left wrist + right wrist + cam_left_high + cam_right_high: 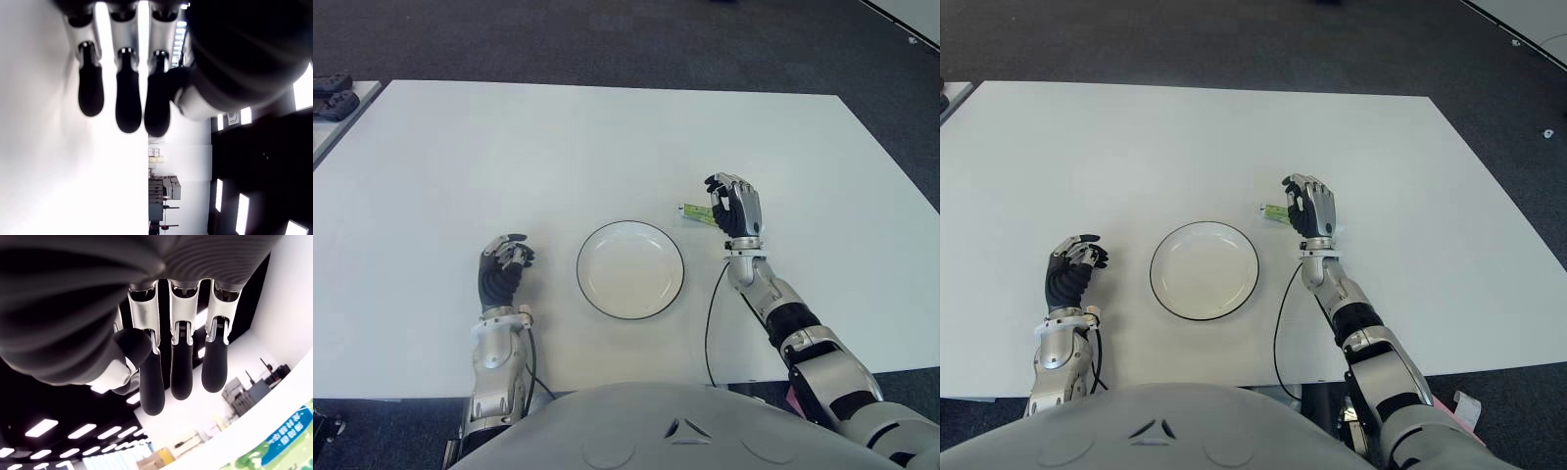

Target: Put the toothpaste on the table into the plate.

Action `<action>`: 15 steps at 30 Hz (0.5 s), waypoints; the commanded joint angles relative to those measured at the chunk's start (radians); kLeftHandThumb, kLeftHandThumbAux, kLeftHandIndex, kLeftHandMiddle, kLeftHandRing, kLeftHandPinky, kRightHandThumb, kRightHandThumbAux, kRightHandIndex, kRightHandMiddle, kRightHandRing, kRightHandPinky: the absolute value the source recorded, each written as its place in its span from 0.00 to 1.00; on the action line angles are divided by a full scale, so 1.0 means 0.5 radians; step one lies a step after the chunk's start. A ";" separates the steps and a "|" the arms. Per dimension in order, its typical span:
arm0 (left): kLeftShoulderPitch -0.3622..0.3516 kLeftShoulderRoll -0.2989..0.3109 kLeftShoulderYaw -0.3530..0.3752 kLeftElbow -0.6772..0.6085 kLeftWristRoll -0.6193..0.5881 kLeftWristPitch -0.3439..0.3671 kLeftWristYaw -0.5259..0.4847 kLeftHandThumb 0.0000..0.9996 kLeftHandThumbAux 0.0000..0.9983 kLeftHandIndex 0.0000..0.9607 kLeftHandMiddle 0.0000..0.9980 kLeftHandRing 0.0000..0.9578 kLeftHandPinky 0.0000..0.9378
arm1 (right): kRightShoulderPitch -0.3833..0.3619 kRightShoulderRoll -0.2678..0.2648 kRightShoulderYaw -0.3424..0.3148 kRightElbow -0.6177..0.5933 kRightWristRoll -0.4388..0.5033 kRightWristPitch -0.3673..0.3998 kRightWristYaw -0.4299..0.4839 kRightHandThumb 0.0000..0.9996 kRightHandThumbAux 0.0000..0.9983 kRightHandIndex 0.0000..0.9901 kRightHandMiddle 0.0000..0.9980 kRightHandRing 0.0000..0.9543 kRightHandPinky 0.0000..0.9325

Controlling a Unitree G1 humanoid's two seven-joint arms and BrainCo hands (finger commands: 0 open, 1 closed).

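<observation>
While the left hand (pixel 502 266) shows idle to the left of the plate (pixel 630 268), fingers loosely curled and holding nothing, the right hand (pixel 734 206) is the one at work, just beyond the plate's right rim. The toothpaste (pixel 694 211) lies flat on the white worktop (pixel 509 157), a small green and yellow tube poking out from the thumb side of that hand, between it and the plate. Its long axis runs roughly side to side, pointing toward the plate, and most of its length is hidden behind the palm. From the head views I can't tell whether the right fingers (pixel 180 377) touch it; the wrist view shows them hanging straight and a little apart, thumb set off, nothing pinched between them, with a green edge of the tube in a corner. I'd judge the grasp not yet made. The right hand is by far the nearer.
</observation>
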 commanded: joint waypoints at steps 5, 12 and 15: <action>0.000 -0.015 0.004 -0.013 0.009 0.041 0.022 0.70 0.72 0.45 0.60 0.60 0.58 | 0.071 -0.311 -0.053 -0.419 0.247 0.144 1.021 0.76 0.53 0.21 0.31 0.38 0.42; -0.007 -0.017 -0.006 0.003 0.019 0.011 0.023 0.70 0.72 0.45 0.59 0.60 0.58 | 0.028 -0.539 -0.005 -0.591 0.218 0.340 1.658 0.60 0.31 0.02 0.03 0.04 0.04; -0.011 -0.013 -0.011 0.016 0.019 -0.012 0.015 0.70 0.72 0.45 0.59 0.59 0.58 | -0.044 -0.603 0.040 -0.553 0.134 0.344 1.819 0.58 0.23 0.00 0.01 0.01 0.01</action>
